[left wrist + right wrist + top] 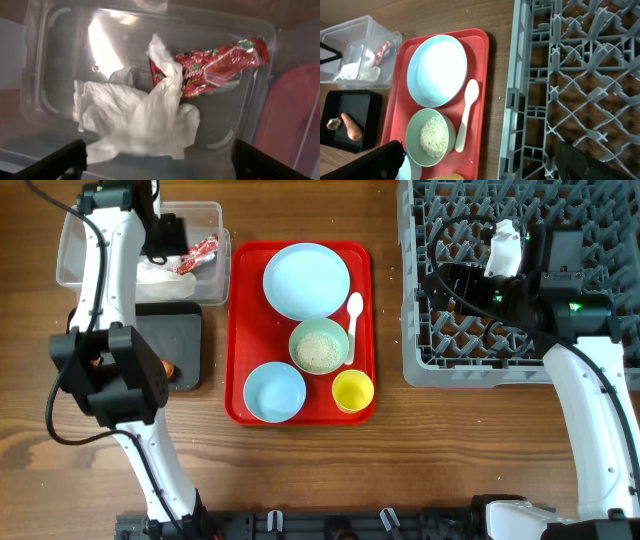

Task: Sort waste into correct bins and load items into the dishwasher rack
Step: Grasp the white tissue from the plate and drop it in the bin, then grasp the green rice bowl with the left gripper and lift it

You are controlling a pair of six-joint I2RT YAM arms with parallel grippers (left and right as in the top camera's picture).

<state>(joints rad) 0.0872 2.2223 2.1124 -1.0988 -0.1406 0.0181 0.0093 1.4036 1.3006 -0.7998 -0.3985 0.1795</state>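
Left claw (159, 150) hangs over the clear tub (75, 255) at upper left of the overhead view, fingers spread wide, nothing between them. Inside the tub lie the crumpled white wrapper (135, 117) and the red snack wrapper (215, 65), touching, with the red one toward the upper right in the left wrist view. The black tray (365, 107) sits just below the tub on the table (480, 440) and holds the carrot (352, 126) with the brown scrap (333, 123) beside it. The red serving tray (236, 330) is in the middle of the frame: light blue plate (306, 280) at its top, pale green bowl (300, 340) below it with rice (433, 136) inside, and the white spoon (354, 320) lying along the bowl's right side. The light blue bowl (274, 393) is at the tray's lower left and the yellow cup (352, 391) at its lower right. Right claw (477, 152) is over the left part of the grey rack (600, 230) at upper right, fingers wide apart, holding nothing. No dishes show in the visible part of the rack.
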